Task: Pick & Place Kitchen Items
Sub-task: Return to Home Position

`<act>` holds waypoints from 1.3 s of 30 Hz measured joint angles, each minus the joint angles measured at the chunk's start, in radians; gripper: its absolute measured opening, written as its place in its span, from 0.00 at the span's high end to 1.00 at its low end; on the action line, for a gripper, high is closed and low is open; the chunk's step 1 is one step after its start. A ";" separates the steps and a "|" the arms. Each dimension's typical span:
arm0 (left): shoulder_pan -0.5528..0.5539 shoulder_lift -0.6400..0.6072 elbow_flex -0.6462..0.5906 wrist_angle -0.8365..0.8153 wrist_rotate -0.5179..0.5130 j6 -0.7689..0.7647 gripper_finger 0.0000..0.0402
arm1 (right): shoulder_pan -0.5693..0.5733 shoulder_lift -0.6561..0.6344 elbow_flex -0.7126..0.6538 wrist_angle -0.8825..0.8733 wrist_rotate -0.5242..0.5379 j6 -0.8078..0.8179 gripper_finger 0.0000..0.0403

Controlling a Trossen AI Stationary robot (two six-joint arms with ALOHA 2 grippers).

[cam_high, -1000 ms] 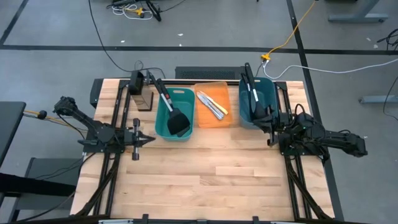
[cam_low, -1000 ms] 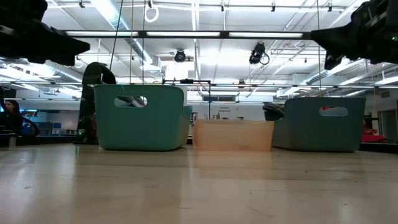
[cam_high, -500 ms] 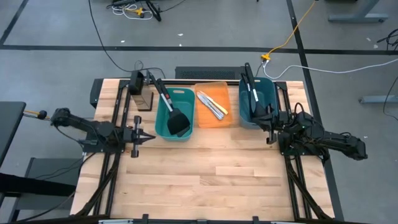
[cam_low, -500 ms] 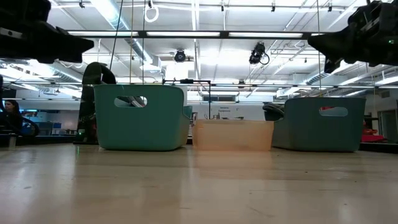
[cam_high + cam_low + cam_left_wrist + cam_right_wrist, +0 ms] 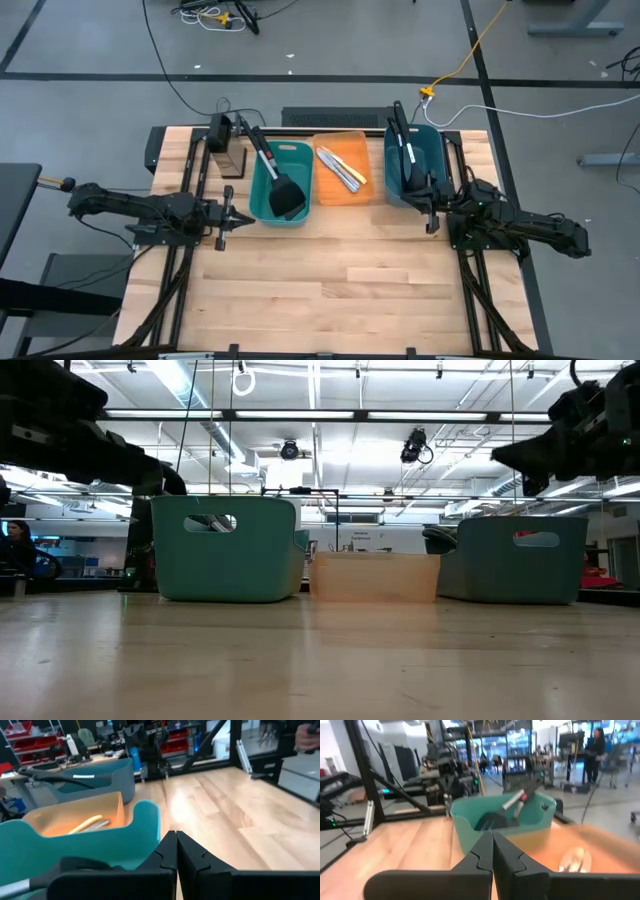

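On the table [image 5: 330, 270], binned utensils [image 5: 285, 195] lie beyond left hand [image 5: 176, 837], right hand [image 5: 492, 837].

Cannot see into the left teal bin [image 5: 228, 550] or the right teal bin [image 5: 515, 560] from the low view; contents masked by opaque walls. Cannot make out anything through the orange bin [image 5: 375, 578] at centre there beyond a pale haze. Can count about three knives [image 5: 342, 168] at upper centre of the high view: small, close together. Only a blurred pale smear of them in the right wrist view. Cannot follow the left arm [image 5: 70, 435] or the right arm [image 5: 575, 440] past the low view's upper corners.
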 joint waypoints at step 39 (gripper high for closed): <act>0.197 -0.067 -0.001 0.010 0.188 -0.025 1.00 | 0.037 0.000 0.000 0.041 0.035 0.032 0.99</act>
